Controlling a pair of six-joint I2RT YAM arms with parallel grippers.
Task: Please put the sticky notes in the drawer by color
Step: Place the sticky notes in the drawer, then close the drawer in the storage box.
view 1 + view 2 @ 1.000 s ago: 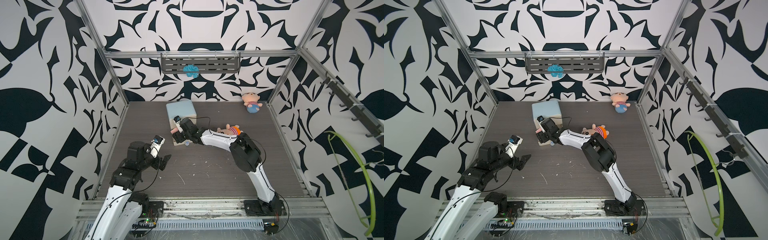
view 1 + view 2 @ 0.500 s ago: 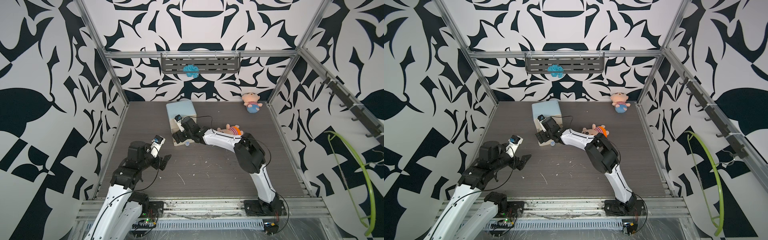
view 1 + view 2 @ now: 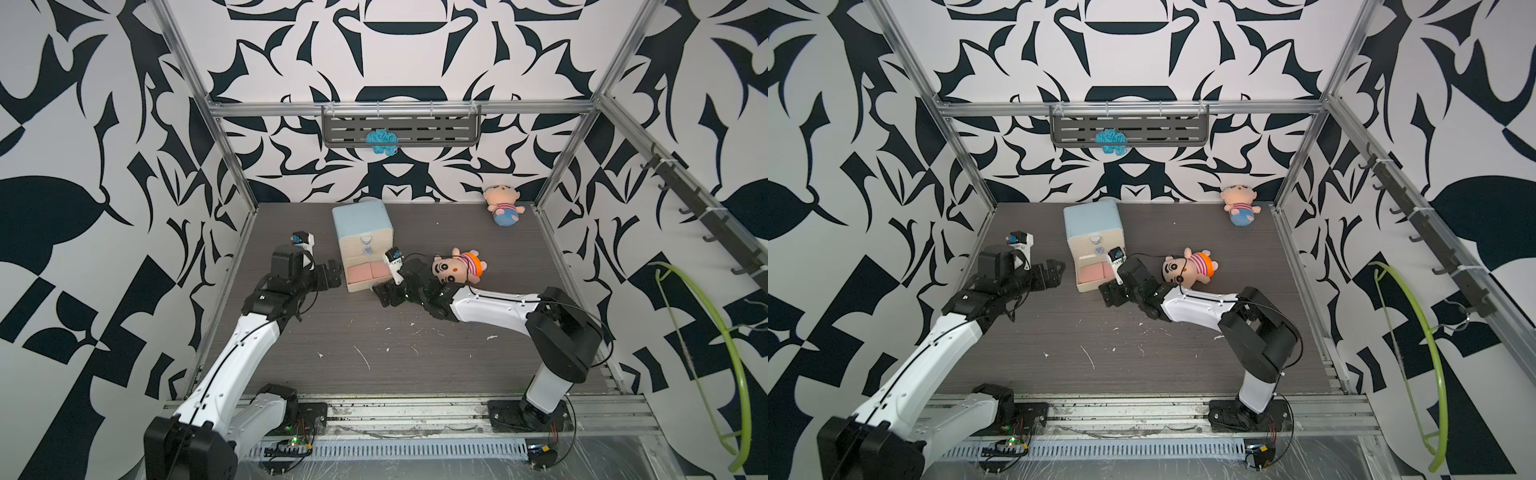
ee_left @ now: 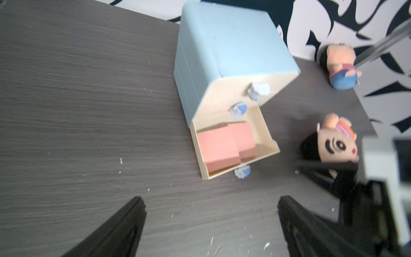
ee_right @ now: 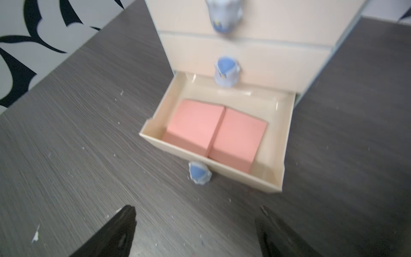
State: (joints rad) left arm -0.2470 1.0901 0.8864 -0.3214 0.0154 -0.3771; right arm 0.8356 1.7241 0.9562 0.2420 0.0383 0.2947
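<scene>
A: First entry, far left?

B: Left gripper (image 3: 333, 275). Jaws wide apart, nothing between them. It stands just beside the left flank of the chest (image 3: 362, 224). The left wrist view shows bare table (image 4: 89, 111) between its fingers (image 4: 131, 213).

A: Next, the chest?

B: Light blue shell, three cream fronts. The upper two are shut. The bottom drawer (image 5: 287, 142) is pulled out toward the arms.

A: Contents?

B: Pink sticky notes (image 5: 195, 124), two pads. They lie flat in the bottom drawer, side by side with edges touching, and show in both top views and both wrist views. The drawer's knob (image 5: 198, 173) points at the right arm's camera.

A: Then?

B: Right gripper (image 3: 384, 294). It is low over the table, just in front of the drawer's right front corner. In the right wrist view its fingers (image 5: 124, 224) are spread and hold nothing, and they are clear of the knob.

A: Further right?

B: Plush doll with orange shorts (image 3: 457, 270), lying against the right arm's wrist. A second plush doll (image 3: 503, 205) lies by the back wall near the right corner post.
</scene>
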